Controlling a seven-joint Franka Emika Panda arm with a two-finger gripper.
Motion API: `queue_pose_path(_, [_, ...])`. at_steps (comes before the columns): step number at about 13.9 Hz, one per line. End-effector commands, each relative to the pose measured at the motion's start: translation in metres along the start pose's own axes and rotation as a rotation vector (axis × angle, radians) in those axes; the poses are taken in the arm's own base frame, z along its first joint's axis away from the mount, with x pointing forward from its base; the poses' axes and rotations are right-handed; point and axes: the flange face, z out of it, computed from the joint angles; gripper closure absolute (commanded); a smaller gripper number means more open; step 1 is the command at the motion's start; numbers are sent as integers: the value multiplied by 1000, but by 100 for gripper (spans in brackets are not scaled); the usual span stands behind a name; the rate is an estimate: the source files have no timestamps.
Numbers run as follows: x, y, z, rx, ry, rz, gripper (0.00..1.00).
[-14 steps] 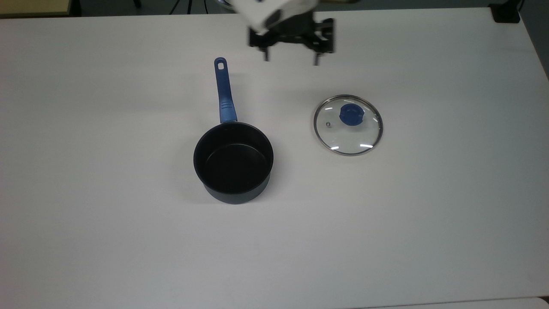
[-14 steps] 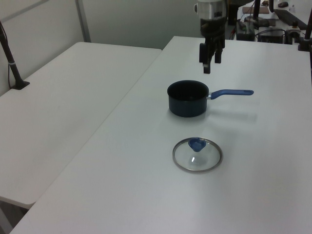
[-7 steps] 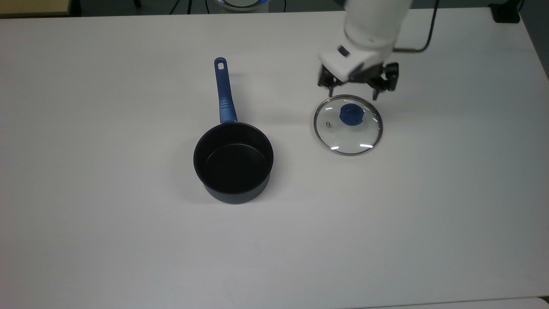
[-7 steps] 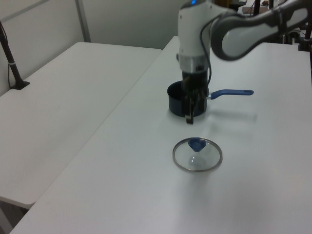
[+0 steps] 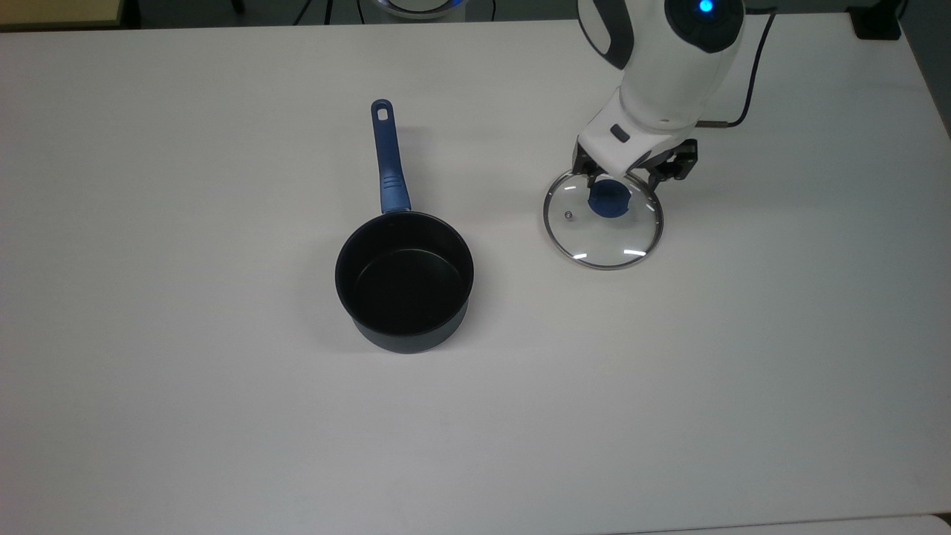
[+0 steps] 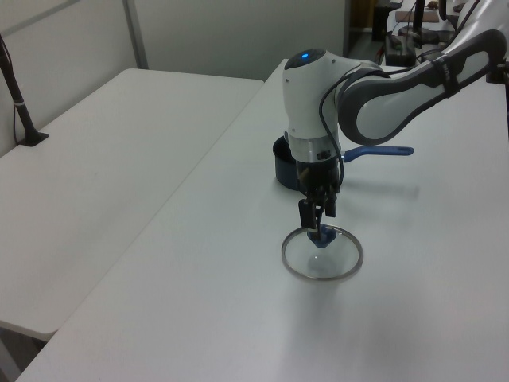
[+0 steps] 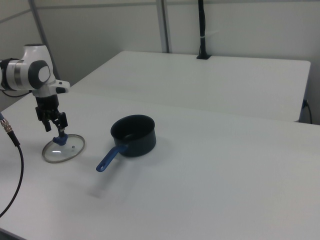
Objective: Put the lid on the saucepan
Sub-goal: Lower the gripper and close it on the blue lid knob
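Two white tables [image 6: 119,143] stand side by side, meeting at a seam. Behind them run pale partition walls [image 7: 125,25] with metal posts. A dark pole [image 7: 201,30], perhaps a stand, rises from the far table at the right view's top centre.

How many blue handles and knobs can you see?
2. The saucepan's long handle points toward the top view's top; the lid's knob sits under the gripper.

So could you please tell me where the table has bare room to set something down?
The white table is bare on the top view's left of the dark saucepan, along its bottom edge, and between the saucepan and the clear glass lid. It is crowded at the lid, where the pincer hangs.
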Motion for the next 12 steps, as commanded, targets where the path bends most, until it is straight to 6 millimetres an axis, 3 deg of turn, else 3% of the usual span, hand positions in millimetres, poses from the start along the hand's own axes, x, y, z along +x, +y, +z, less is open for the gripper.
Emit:
queue_pose_path(1, [7, 6, 13, -5, 4, 38, 15])
queue_pose_path(12, [18, 6, 31, -24, 57, 72, 30])
